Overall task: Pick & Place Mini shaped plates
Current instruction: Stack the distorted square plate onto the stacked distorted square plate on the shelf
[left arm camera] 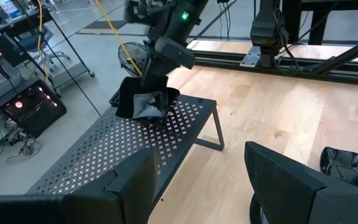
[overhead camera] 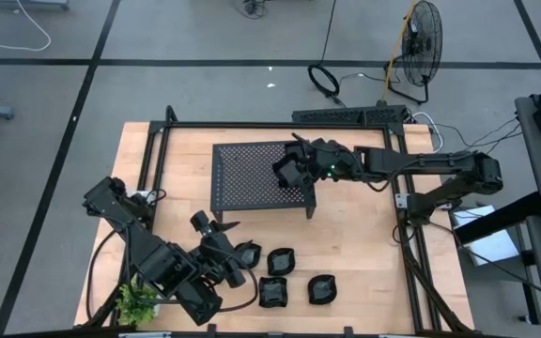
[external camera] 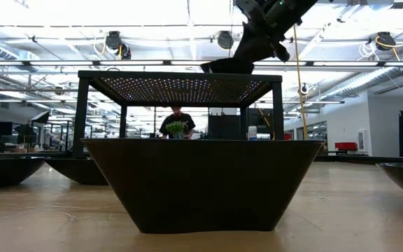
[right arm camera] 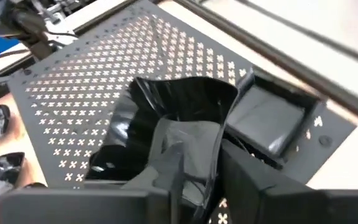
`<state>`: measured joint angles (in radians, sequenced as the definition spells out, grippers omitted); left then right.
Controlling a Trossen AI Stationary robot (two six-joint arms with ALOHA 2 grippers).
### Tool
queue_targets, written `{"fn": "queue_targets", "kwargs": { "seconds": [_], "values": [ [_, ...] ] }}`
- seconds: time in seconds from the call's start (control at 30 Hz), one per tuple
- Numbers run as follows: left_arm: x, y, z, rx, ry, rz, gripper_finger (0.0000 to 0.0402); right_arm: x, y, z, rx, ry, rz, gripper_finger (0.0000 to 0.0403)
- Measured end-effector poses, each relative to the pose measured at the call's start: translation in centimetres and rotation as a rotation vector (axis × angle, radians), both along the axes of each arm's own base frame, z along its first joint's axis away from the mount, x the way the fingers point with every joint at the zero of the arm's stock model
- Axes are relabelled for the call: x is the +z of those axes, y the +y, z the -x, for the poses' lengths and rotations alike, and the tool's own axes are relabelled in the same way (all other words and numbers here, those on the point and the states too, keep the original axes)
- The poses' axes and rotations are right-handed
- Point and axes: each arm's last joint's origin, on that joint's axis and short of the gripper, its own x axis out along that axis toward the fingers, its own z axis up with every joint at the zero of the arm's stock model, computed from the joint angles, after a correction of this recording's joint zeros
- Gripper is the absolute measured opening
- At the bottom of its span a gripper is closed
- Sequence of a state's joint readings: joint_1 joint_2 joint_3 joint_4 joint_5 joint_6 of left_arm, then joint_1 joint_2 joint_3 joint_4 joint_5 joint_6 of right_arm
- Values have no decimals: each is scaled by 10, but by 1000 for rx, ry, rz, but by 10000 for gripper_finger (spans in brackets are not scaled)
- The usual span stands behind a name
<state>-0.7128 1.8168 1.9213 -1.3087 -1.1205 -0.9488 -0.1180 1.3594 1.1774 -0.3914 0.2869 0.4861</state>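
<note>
Right gripper (overhead camera: 294, 172) is positioned over the right end of the perforated rack (overhead camera: 247, 178), centre of the high view. A square black mini plate (right arm camera: 166, 124) is seen between its fingers, tilted, lower edge on the rack top; whether it is clamped or let go cannot be told. Left gripper (overhead camera: 222, 246) is held apart and empty at lower left, beside four more mini plates (overhead camera: 281, 260) on the table (overhead camera: 364, 253). A green plant (overhead camera: 136, 300) is placed at the bottom-left corner.
</note>
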Motion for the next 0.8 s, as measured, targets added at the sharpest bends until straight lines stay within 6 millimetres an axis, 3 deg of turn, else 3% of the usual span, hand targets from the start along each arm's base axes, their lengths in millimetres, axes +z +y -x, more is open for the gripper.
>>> {"fn": "queue_targets", "kwargs": {
  "seconds": [0.27,0.4,0.57,0.67,0.8],
  "values": [
    [-1,0,0,-9,19,15,244,31,8,15,129,-141,77,134],
    [-1,0,0,-9,24,14,244,51,23,24,266,-248,108,143],
    [-5,-3,-2,-36,62,69,244,59,45,36,457,-268,108,141],
    [-20,-11,-9,-99,135,131,244,57,61,41,536,-294,96,138],
    [-57,-23,-30,-271,206,246,244,44,76,47,595,-324,93,135]
  ]
}}
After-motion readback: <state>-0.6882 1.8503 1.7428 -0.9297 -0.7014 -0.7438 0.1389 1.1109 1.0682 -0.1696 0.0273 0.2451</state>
